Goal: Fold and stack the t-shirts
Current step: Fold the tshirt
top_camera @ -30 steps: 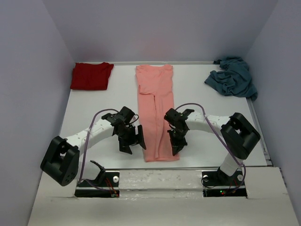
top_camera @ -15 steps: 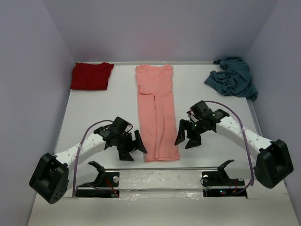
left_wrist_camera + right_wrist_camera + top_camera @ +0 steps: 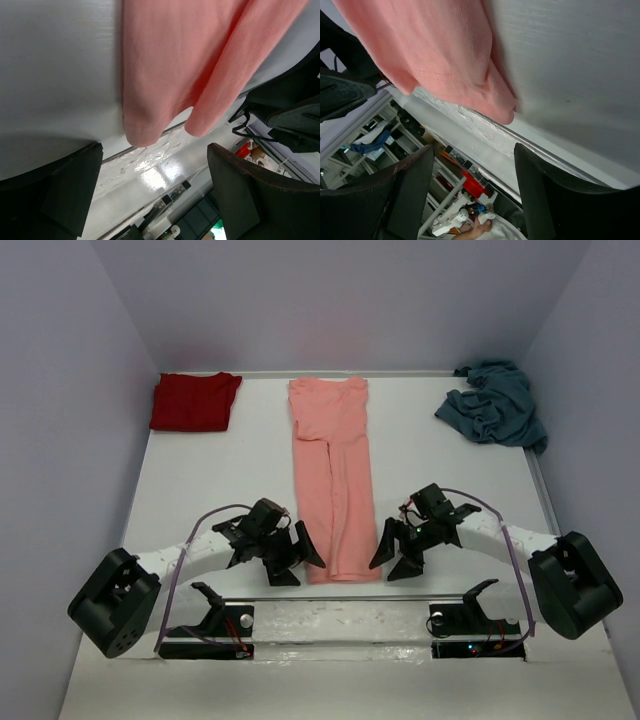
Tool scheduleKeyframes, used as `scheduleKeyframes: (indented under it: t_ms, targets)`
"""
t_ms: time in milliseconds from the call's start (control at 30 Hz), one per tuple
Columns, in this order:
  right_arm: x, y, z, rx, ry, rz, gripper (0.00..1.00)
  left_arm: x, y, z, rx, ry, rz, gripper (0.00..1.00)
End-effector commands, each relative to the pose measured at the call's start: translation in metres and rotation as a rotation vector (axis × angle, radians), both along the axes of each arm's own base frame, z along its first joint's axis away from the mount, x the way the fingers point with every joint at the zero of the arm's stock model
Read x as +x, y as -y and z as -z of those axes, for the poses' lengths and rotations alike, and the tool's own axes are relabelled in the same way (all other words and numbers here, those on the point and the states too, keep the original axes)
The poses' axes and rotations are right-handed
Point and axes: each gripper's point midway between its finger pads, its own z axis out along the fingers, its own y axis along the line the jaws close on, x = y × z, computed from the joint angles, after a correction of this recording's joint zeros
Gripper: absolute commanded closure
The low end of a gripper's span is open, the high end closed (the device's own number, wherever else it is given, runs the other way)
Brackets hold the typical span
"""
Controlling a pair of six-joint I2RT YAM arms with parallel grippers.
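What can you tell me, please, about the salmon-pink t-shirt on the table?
The salmon-pink t-shirt is soft plain cloth, folded lengthwise into a long narrow strip with both sides turned in to meet along the middle. It lies flat on the white table, neck end far, hem near the front edge. The left claw and right claw flank its near end, both open, gripping nothing.

Pink shirt (image 3: 333,480) lies as a long strip mid tabletop (image 3: 220,480). L end effector (image 3: 297,555) & R end effector (image 3: 394,555) flank its near hem, jaws spread, holding nothing. Red shirt (image 3: 194,401) folded far-left; teal shirt (image 3: 495,403) crumpled far-right.
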Motion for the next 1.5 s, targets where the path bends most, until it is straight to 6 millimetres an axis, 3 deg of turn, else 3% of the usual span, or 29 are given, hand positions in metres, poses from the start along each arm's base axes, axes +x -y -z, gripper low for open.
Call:
scheduleKeyframes:
  t_ms: [0,433,567,633,667,700,800,1100,1167,1233,1267,1400,1433,1467]
  targets:
    - [0.018,-0.013,-0.004,0.087,0.048,0.040,0.30,0.000,0.009,0.005,-0.036,-0.020,-0.019,0.03]
    - [0.017,-0.008,0.027,0.027,0.009,0.075,0.34,-0.014,0.009,0.030,0.031,-0.082,0.017,0.04]
    - [0.015,-0.005,0.029,0.010,0.003,0.088,0.44,-0.018,0.006,0.030,0.024,-0.086,-0.004,0.05]
    - [0.015,-0.004,0.032,-0.005,-0.001,0.081,0.47,-0.020,0.005,0.030,0.022,-0.091,-0.008,0.11]
    - [0.015,-0.003,0.032,-0.011,0.000,0.078,0.54,-0.020,0.006,0.030,0.020,-0.092,-0.008,0.15]
    - [0.014,-0.002,0.034,-0.019,-0.008,0.075,0.57,-0.020,0.006,0.029,0.017,-0.093,-0.004,0.30]
    - [0.015,-0.001,0.034,-0.030,-0.006,0.069,0.61,-0.020,0.007,0.027,0.012,-0.091,-0.003,0.57]
    - [0.016,0.000,0.037,-0.052,-0.013,0.062,0.66,-0.024,0.003,0.028,0.022,-0.100,0.002,0.60]
    - [0.017,0.000,0.038,-0.057,-0.013,0.063,0.71,-0.026,0.002,0.028,0.028,-0.104,0.005,0.60]
    - [0.016,0.001,0.040,-0.062,-0.024,0.061,0.85,-0.026,0.001,0.028,0.032,-0.104,0.007,0.61]
    - [0.014,0.001,0.042,-0.065,-0.033,0.058,0.97,-0.026,0.000,0.029,0.035,-0.106,0.008,0.61]
    - [0.014,0.002,0.042,-0.069,-0.037,0.053,1.00,-0.027,0.000,0.030,0.040,-0.110,0.012,0.82]
    - [0.014,0.002,0.040,-0.069,-0.032,0.050,1.00,-0.027,0.000,0.029,0.038,-0.108,0.014,0.95]
    - [0.014,0.002,0.039,-0.074,-0.032,0.048,1.00,-0.026,0.001,0.028,0.037,-0.103,0.019,0.98]
